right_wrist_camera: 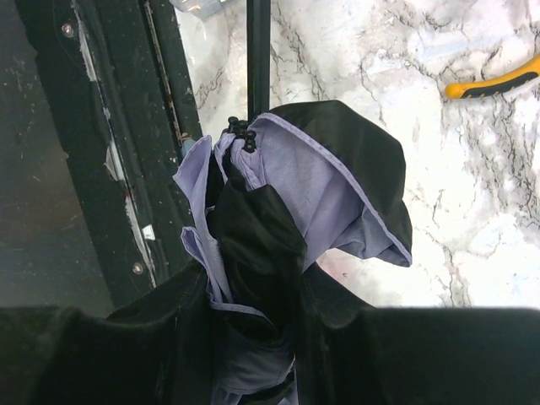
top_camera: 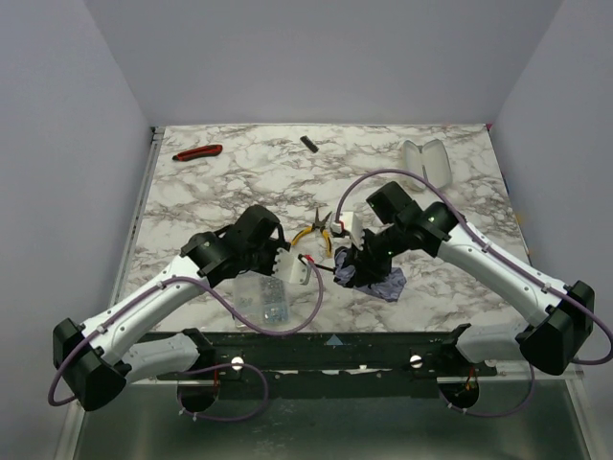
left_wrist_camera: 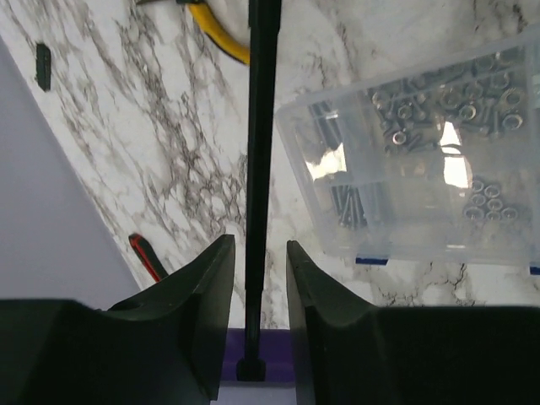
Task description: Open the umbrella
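Near edge, top view: clear parts box (top_camera: 261, 299) on the marble table (top_camera: 239, 187), just beside the left gripper (top_camera: 295, 268) at its 7 o'clock. Shows screws and washers sorted in compartments in the left wrist view.

Left gripper: clenched on the small lavender handle (left_wrist_camera: 257, 354) of the umbrella (top_camera: 369, 276). Handle fills the gap at the finger roots. Thin black shaft (left_wrist_camera: 261, 126) leaves between the fingertips toward 12 o'clock in that view, with narrow slivers of table visible either side.

Umbrella: held well above the table just near of centre, spanning between both grippers, roughly along the 9-to-3 line in the top view. Not opened; canopy (right_wrist_camera: 321, 186) folded and crumpled.

Right gripper (top_camera: 352, 257): grasping the bunched canopy. In its wrist view, lavender cloth and black lining pack the space between the fingers and bulge past the tips in loose folds. Rib ends cluster where the shaft enters the cloth. In the top view, cloth spills onto the table at 5 o'clock of this gripper.

Mid table: yellow-handled pliers (top_camera: 314, 230), flat, at 12 o'clock of the gap between the grippers, near but apart.

Far side: red-handled tool (top_camera: 197, 151) at 11 o'clock, small black object (top_camera: 308, 144) at 12 o'clock, clear open case (top_camera: 426, 160) at 1 o'clock; all well apart from both grippers.
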Available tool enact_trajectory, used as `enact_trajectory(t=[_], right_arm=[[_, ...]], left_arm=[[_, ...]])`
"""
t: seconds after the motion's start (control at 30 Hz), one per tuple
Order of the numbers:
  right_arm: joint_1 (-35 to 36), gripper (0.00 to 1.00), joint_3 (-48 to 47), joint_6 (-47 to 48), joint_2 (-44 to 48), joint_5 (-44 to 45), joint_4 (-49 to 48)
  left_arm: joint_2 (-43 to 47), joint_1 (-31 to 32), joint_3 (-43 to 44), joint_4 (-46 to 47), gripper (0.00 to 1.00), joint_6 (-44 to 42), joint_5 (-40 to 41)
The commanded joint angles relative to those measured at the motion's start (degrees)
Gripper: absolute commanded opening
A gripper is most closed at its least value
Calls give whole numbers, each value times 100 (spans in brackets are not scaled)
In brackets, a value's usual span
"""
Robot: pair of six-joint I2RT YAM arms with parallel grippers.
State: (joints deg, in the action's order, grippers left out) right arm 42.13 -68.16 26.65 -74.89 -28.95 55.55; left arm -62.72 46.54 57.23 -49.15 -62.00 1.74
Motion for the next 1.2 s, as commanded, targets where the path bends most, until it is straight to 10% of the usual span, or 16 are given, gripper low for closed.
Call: enact_trajectory(t=[0.0, 0.77, 0.97, 1.17], right_arm=[[-14, 0, 96, 236, 189, -82, 340], [-22, 0, 1342, 1123, 879, 724, 1063], [-21, 0, 1248, 953, 711, 498, 828], [-24, 0, 868, 633, 448, 240, 306]], left_arm=[[324, -689, -196, -56, 31, -459, 327], [530, -3609, -784, 522, 29, -2720, 82], [257, -3432, -26, 268, 31, -2313, -375], [225, -2691, 561, -140, 55, -1952, -802]])
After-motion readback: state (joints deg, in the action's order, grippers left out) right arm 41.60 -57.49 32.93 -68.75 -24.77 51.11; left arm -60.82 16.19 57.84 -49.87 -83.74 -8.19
